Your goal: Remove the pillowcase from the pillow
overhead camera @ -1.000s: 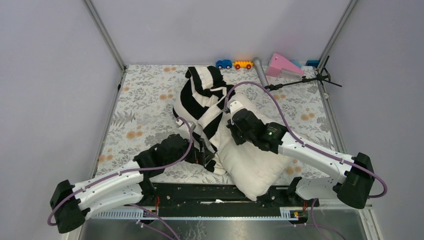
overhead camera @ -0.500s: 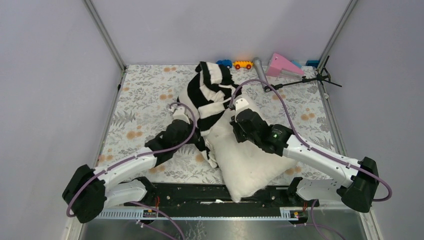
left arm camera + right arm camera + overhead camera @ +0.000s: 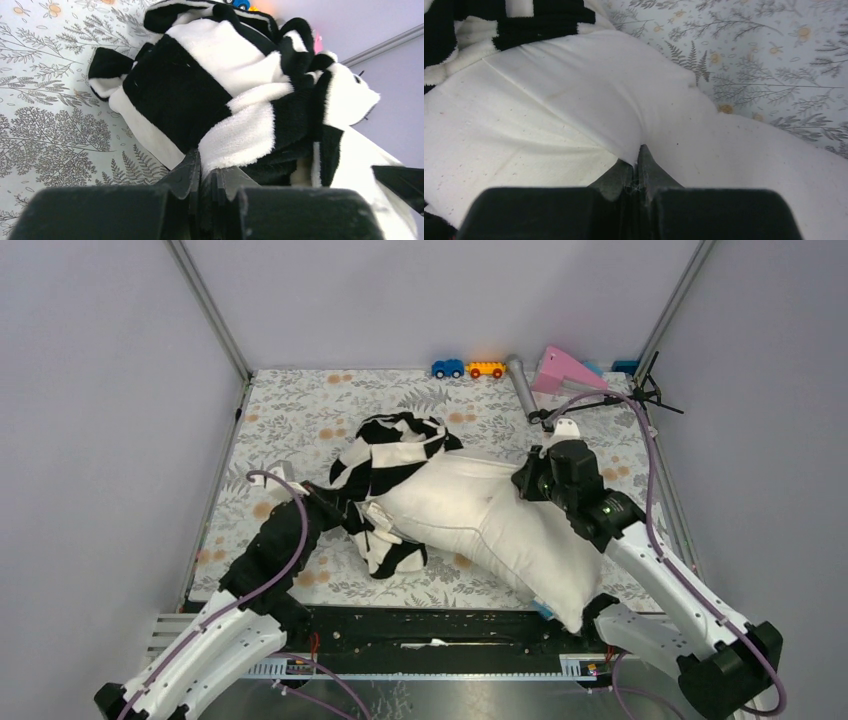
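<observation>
The cream pillow point(image 3: 500, 530) lies slanted across the middle and right of the floral mat. The black-and-white striped pillowcase point(image 3: 395, 450) is bunched over its left end, and a fold trails down to the mat on the near side. My left gripper point(image 3: 338, 504) is at the case's left edge, shut on a white stripe of the pillowcase point(image 3: 200, 90), with the pinch at the left gripper point(image 3: 209, 172). My right gripper point(image 3: 523, 485) is on the pillow's upper right part. In the right wrist view the right gripper point(image 3: 638, 157) is shut on a pinched ridge of the pillow point(image 3: 549, 125).
Along the back edge stand a blue toy car point(image 3: 448, 368), an orange toy car point(image 3: 487, 369), a grey cylinder point(image 3: 521, 383), a pink wedge point(image 3: 565, 370) and a black tripod point(image 3: 620, 400). Frame posts and walls enclose the mat point(image 3: 290, 440). The pillow's near corner overhangs the base rail.
The left gripper moved to the left and shut on the pillowcase. The right arm pulled the pillow rightward and it now lies flatter, with more cream fabric bared.
</observation>
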